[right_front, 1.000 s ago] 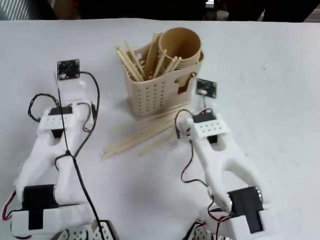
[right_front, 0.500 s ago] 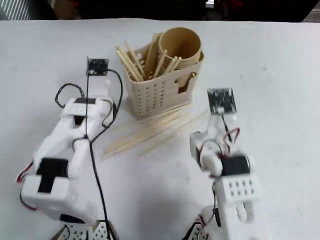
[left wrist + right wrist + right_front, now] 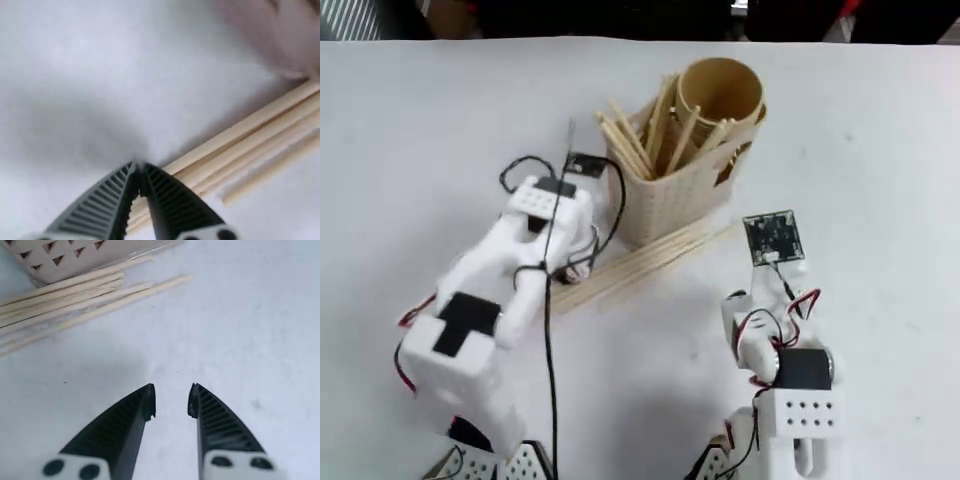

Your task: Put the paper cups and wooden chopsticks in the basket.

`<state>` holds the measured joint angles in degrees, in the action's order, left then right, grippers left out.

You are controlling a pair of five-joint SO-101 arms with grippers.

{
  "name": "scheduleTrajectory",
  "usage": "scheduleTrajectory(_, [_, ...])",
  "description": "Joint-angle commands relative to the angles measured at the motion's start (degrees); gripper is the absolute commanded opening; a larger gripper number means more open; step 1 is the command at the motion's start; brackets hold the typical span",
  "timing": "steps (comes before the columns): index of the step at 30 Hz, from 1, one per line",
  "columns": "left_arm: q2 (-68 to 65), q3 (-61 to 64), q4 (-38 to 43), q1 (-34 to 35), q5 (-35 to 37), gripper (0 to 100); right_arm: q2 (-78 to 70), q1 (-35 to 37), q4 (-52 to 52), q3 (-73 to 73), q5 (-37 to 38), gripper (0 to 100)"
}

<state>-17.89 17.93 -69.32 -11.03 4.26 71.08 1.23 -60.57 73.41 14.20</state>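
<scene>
The loose wooden chopsticks (image 3: 640,265) lie in a slanting bundle on the white surface (image 3: 880,150), their far ends against the foot of the basket (image 3: 670,200). The basket leans and holds stacked paper cups (image 3: 720,90) beside more chopsticks (image 3: 635,145) standing on end. The left gripper (image 3: 137,167) is clenched, tips meeting at the edge of the bundle; whether a stick is pinched I cannot tell. The right gripper (image 3: 171,400) is released, slightly parted over bare surface, well apart from the bundle.
</scene>
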Motion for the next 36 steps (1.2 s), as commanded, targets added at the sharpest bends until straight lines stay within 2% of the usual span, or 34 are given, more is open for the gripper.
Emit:
scheduleTrajectory(1, [8.84, 6.24, 1.93, -0.66, -2.29, 3, -3.03, -0.57, -0.31, -0.70, 2.81, 13.0])
scheduleTrajectory(5, [16.22, 13.45, 4.13, 1.10, -5.10, 3, -5.67, -0.22, -0.04, -0.79, 5.10, 13.0])
scheduleTrajectory(8, [20.88, 17.32, 4.31, 3.30, -8.97, 3, -6.55, -0.22, -0.04, -0.79, 9.67, 13.0])
scheduleTrajectory(12, [27.21, 18.81, 5.01, 9.80, -12.66, 3, -6.90, -0.22, -0.31, -0.79, 12.48, 13.0])
scheduleTrajectory(17, [31.60, 16.00, 8.88, 18.86, -12.48, 3, -6.99, -0.13, -1.01, -2.20, 13.45, 13.0])
scheduleTrajectory(20, [30.99, 13.36, 10.90, 21.49, -11.25, 3, -6.99, 0.84, -5.14, -6.15, 15.74, 12.9])
scheduleTrajectory(24, [27.21, 8.70, 16.00, 23.43, -4.57, 4, -6.99, 10.42, -11.38, -11.60, 22.42, 13.0])
scheduleTrajectory(26, [23.60, 7.12, 17.67, 23.52, -0.70, 5, -7.08, 13.41, -12.35, -16.00, 21.19, 13.1])
scheduleTrajectory(28, [19.82, 6.15, 18.73, 23.69, 1.49, 8, -7.87, 13.23, -12.35, -22.95, 17.67, 13.1])
scheduleTrajectory(32, [14.81, 5.01, 22.24, 26.77, 1.58, 12, -16.48, 10.77, -15.34, -43.43, 9.67, 13.1])
scheduleTrajectory(36, [12.26, 6.07, 25.58, 28.62, 1.32, 12, -30.81, 9.98, -19.21, -64.97, 5.98, 13.1])
